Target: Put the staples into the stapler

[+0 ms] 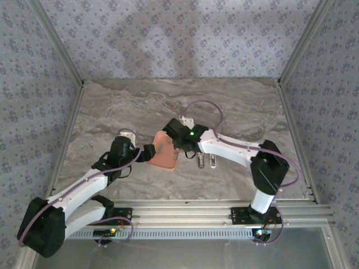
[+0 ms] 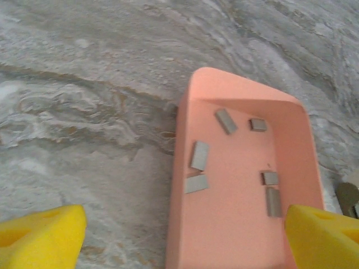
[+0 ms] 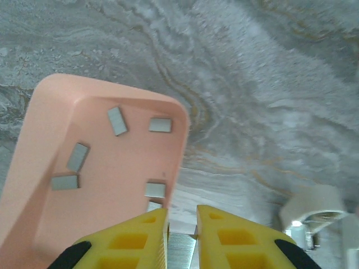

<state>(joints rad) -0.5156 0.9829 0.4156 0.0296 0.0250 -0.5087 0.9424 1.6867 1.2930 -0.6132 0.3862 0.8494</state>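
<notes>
Left gripper (image 1: 147,152) sits at the tray's left side, near the middle of the tabletop (image 1: 112,112), slightly toward the near edge. In its wrist view the yellow fingertips (image 2: 42,238) are spread wide. One is over bare marble left of the tray and the other over the tray's right wall. Nothing is held.

Tray (image 1: 162,152): salmon-orange, shallow, with rounded corners. It lies flat on the tabletop between the two grippers.

Staples (image 2: 199,155): six short grey strips lie loose on the tray floor. Two are near the far wall, two are along the left side, and two are close together by the right wall. None overlap, and the right pair nearly touch end to end.

Right gripper (image 1: 182,149) is over the tray's right edge. In its wrist view the yellow fingers (image 3: 140,241) are drawn almost together, just beside the tray's right wall. A narrow grey ribbed piece, apparently a staple strip (image 3: 180,249), is pinched in the slit between them. How firm the grip is cannot be told.

Stapler (image 1: 201,161): on the tabletop just right of the tray, apart from it and close to the right gripper. From above it shows as two pale slim bars side by side. I cannot tell whether it is hinged open. In the right wrist view a white rounded part (image 3: 314,207) shows at lower right.
</notes>
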